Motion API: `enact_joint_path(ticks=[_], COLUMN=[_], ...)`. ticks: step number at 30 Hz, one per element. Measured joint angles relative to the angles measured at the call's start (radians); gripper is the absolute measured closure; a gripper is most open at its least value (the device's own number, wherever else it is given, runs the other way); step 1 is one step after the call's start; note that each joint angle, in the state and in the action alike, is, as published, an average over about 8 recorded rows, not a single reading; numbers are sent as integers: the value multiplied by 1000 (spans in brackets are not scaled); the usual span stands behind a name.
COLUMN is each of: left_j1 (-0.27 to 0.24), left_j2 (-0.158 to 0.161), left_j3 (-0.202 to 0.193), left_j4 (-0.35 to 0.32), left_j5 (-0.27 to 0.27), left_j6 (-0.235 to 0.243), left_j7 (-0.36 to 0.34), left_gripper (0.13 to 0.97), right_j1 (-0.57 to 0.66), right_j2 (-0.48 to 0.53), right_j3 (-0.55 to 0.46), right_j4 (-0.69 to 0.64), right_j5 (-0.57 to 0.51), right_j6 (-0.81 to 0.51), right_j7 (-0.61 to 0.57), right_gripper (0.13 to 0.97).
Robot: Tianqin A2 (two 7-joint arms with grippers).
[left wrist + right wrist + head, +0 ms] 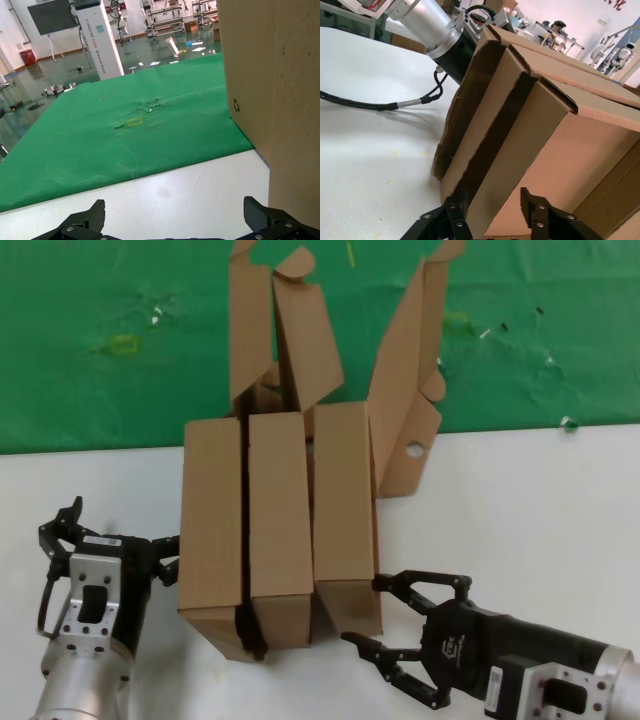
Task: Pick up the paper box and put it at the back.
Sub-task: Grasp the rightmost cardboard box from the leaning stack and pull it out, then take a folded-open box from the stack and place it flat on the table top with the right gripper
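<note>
The paper box (pixel 345 510) is the right one of three brown cartons standing side by side on the white table. Its raised lid (pixel 405 390), with rounded flaps and a small round hole, leans over the green cloth (pixel 100 390) at the back. My right gripper (pixel 387 618) is open, its jaws straddling the box's near right corner without closing on it; the right wrist view shows the box (pixel 580 160) between the fingers (pixel 452 215). My left gripper (pixel 112 538) is open and empty, on the table beside the left carton (pixel 212 520).
The middle carton (pixel 280 510) and the left carton stand to the left of the box, with narrow gaps between the three, their tall lids (pixel 250 330) upright at the back. The left wrist view shows the left carton's side (pixel 280 90), the green cloth (pixel 125 130) and white tabletop (pixel 175 185).
</note>
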Motion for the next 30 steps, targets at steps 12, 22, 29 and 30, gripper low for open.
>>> enact_joint_path(ticks=[12,22,29,30], left_j1=[0,1,2,2], left_j2=[-1,1,3,4], left_j3=[0,-2,-5,-6], left_j4=[0,1,2,3], left_j5=[-5,-12,-11,-10], left_j6=[-10,-20,-21,-20], left_j7=[2,5,4,4], left_gripper=[132,132,132,132], right_j1=[-31,-91,-176,-189], right_j2=[10,18,48,56], right_j3=[2,35,129,147], right_j4=[11,30,62,68], right_j5=[0,36,100,107], right_j6=[15,33,47,48], right_j7=[12,-20,-59,-61], right_gripper=[804,895,937,943])
